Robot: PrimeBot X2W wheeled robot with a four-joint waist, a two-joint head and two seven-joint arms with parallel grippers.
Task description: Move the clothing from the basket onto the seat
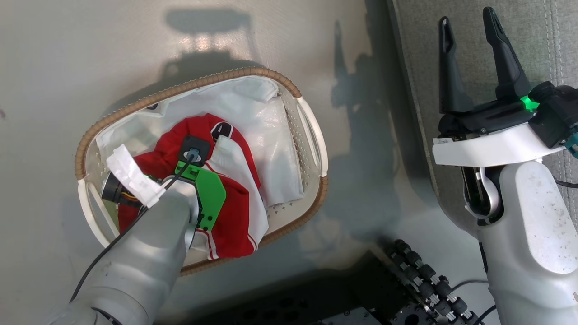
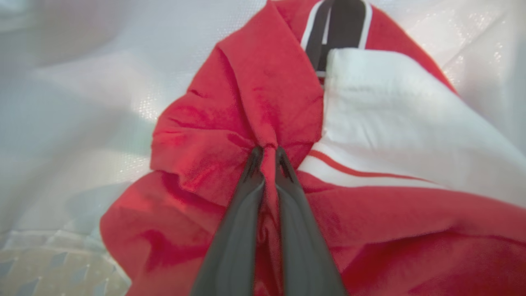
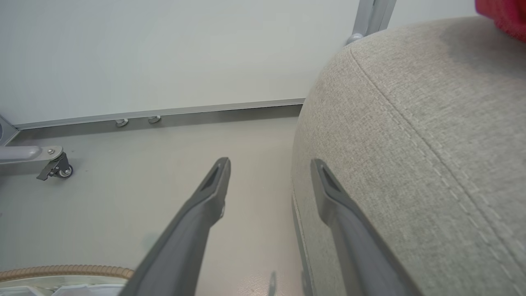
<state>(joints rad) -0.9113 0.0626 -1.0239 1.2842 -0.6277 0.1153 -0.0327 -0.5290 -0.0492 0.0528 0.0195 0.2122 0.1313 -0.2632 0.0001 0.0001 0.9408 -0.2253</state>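
The white basket with a brown woven rim [image 1: 198, 83] stands on the floor left of the grey seat [image 1: 415, 54]. A red jersey [image 1: 235, 212] with white trim and dark lettering lies crumpled in it on the white liner [image 1: 271, 126]. My left arm reaches down into the basket. In the left wrist view my left gripper [image 2: 269, 150] is shut on a raised fold of the jersey [image 2: 254, 94]. My right gripper [image 1: 468, 20] hovers open and holds nothing at the seat's left edge [image 3: 411, 144]. A bit of red cloth [image 3: 503, 16] lies on top of the seat.
My dark base with a black cable chain [image 1: 424, 280] sits below the basket and the seat. In the right wrist view, a wheeled metal leg [image 3: 53, 164] stands at the left, a wall with a metal baseboard [image 3: 164, 111] behind, and the basket rim [image 3: 61, 271] at the lower left.
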